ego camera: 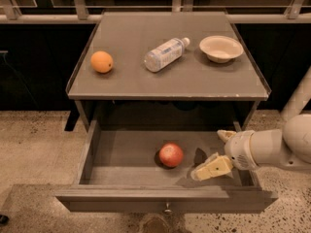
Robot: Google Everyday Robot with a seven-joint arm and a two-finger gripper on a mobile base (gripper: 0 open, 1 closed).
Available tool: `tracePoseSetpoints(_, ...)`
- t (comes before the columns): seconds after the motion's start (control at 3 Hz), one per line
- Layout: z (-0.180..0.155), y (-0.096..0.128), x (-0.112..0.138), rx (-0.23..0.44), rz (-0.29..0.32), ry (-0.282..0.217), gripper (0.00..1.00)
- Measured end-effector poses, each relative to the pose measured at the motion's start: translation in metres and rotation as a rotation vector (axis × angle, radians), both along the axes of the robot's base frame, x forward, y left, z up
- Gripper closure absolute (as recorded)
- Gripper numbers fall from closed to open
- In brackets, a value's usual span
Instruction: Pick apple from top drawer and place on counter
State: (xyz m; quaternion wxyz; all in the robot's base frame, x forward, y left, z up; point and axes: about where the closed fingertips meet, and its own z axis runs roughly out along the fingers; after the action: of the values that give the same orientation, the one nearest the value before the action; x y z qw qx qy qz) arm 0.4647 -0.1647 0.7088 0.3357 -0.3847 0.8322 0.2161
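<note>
The apple [171, 155], red-orange and round, lies on the floor of the open top drawer [146, 196], near its middle. My gripper [208, 154] comes in from the right and hangs inside the drawer, just right of the apple and apart from it. It is open and holds nothing; one pale finger [212, 168] points toward the apple and the other [225, 135] sits farther back. The counter [194, 81] is the flat grey-brown top above the drawer.
On the counter lie an orange [102, 61] at the left, a plastic bottle [165, 54] on its side in the middle, and a pale bowl [221, 48] at the right. A railing [146, 18] runs behind the counter. The floor is speckled.
</note>
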Motion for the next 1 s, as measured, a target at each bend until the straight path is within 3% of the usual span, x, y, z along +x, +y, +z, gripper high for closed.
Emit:
tracePoseSetpoints(0.33, -0.032, 0.03, 0.015, 0.032, 0.022, 0.017, 0.0)
tracePoseSetpoints(1.0, -0.066, 0.094, 0.047, 0.059, 0.081, 0.006, 0.0)
